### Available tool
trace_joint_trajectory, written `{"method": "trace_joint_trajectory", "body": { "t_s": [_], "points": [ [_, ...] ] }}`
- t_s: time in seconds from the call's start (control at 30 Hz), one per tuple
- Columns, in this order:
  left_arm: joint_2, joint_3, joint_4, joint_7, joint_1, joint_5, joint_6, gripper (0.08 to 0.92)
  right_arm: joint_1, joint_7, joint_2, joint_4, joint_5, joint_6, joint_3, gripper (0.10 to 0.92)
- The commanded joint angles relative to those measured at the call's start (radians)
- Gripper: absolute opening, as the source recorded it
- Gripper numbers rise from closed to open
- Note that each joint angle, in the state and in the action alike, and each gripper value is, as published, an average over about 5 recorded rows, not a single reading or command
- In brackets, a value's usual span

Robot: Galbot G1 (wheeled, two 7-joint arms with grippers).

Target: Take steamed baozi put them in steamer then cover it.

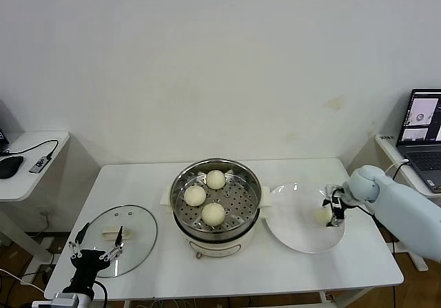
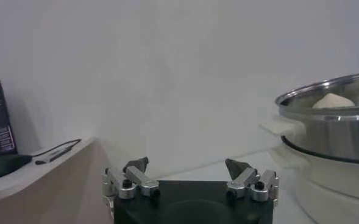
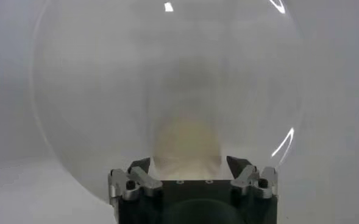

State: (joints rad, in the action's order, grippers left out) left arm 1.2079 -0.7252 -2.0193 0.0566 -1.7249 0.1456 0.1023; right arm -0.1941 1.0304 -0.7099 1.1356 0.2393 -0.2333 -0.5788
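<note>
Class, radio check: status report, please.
Right claw around last baozi on plate. Left claw open, idle by cover. Three baozi in steamer. Nothing blocking.

Three baozi point(image 1: 205, 196) — in steamer point(image 1: 217, 218).

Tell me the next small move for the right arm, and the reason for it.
Probably finish closing and lift: the right gripper is down on the plate with its fingers on either side of the last bun. Three buns already sit in the steamer, and the lid lies by the open left gripper.
</note>
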Motion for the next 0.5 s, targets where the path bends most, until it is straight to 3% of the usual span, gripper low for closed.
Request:
{"method": "trace_joint_trajectory", "body": {
  "t_s": [0.03, 0.2, 0.5],
  "points": [
    [0.002, -0.002, -0.002, 0.000, 0.000, 0.000, -0.002, 0.823, -0.004, 0.005, -0.014, -0.014, 0.012, 0.001, 0.000, 0.619],
    [0.003, -0.004, -0.006, 0.000, 0.001, 0.000, -0.004, 0.823, 0.022, 0.010, -0.002, 0.005, 0.002, -0.006, -0.016, 0.550],
    [-0.004, -0.010, -0.007, -0.001, 0.003, 0.003, -0.008, 0.823, 0.298, 0.014, 0.126, 0.187, -0.185, -0.089, -0.236, 0.545]
  ]
}}
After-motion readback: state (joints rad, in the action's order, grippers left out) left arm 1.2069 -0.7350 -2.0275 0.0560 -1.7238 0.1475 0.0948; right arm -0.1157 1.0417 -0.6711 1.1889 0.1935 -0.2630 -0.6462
